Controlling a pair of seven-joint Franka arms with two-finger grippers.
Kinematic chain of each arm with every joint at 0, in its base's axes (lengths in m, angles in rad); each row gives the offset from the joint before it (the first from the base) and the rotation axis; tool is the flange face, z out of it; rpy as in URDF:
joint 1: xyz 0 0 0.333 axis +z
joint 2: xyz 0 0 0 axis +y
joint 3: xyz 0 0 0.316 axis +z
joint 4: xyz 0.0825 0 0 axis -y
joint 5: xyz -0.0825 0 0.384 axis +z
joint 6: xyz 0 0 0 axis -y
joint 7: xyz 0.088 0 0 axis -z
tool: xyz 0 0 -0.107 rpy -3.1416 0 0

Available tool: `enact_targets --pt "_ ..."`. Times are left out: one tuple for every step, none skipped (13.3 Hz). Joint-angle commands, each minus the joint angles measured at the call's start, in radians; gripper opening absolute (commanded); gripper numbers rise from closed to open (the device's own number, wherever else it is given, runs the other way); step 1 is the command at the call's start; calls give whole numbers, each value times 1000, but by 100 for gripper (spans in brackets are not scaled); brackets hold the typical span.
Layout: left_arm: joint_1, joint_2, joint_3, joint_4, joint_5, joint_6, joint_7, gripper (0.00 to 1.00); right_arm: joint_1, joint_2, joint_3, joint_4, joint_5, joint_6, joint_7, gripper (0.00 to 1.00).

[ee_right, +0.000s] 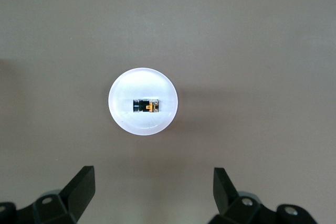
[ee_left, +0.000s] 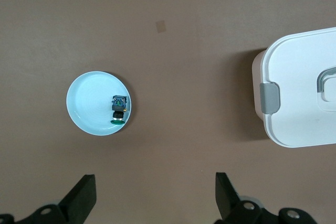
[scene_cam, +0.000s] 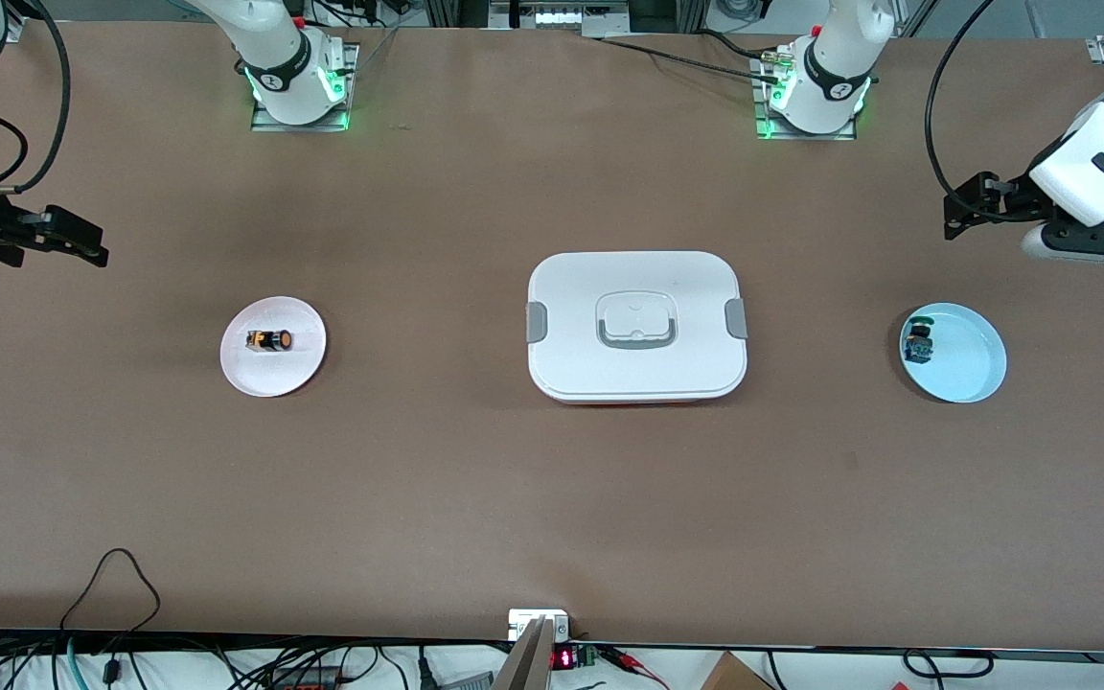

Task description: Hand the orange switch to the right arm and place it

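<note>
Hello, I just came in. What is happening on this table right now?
Nothing is held yet. The orange switch lies on a white plate toward the right arm's end. A green-topped component lies in a blue dish at the left arm's end, with a closed white box between. The left claw and right claw wait open above them.

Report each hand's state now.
Left hand: open, empty, over bare table.
Right hand: open, empty, over bare table.

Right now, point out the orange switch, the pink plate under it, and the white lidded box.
orange switch [scene_cam: 270,340], front view, on its black body.
pink plate [scene_cam: 274,379], front view, on bare rim.
white lidded box [scene_cam: 571,297], front view, on flat lid.
</note>
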Motion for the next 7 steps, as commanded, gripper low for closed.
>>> enact_targets --pt "3 -7 -2 12 13 -21 -10 100 2 2 2 28 5 -28 20 100" --pt "3 -7 -2 12 13 -21 -10 100 2 0 2 28 11 -28 20 100" --pt "3 -7 -2 12 13 -21 -10 100 4 0 2 28 13 -28 21 100" --pt "3 -7 -2 12 13 -21 -10 100 4 0 2 29 13 -28 21 100" --pt "3 -7 -2 12 13 -21 -10 100 4 0 2 29 13 -28 21 100" --pt "3 -7 -2 12 13 -21 -10 100 4 0 2 29 13 -28 47 100" --pt "3 -7 -2 12 13 -21 -10 100 5 0 4 29 13 -28 70 100"
